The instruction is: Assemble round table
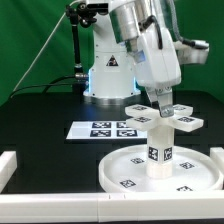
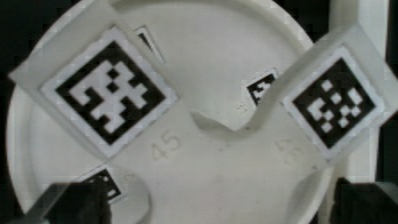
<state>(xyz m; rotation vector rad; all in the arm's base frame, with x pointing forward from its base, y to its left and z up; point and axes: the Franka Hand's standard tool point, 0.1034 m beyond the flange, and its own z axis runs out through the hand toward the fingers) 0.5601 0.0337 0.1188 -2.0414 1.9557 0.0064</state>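
The large round disc lies flat at the front of the table. The short thick cylinder leg stands upright on its middle, a tag facing the camera. The cross-shaped foot piece sits level on top of the leg. My gripper reaches down onto it from above and is open. In the wrist view two tagged arms of the foot piece spread out over the disc. My gripper has a dark finger on each side, and the white foot fills the space between them.
The marker board lies behind the disc toward the exterior view's left. White border rails run along the table's front edge and stand at the left corner. The robot base is at the back.
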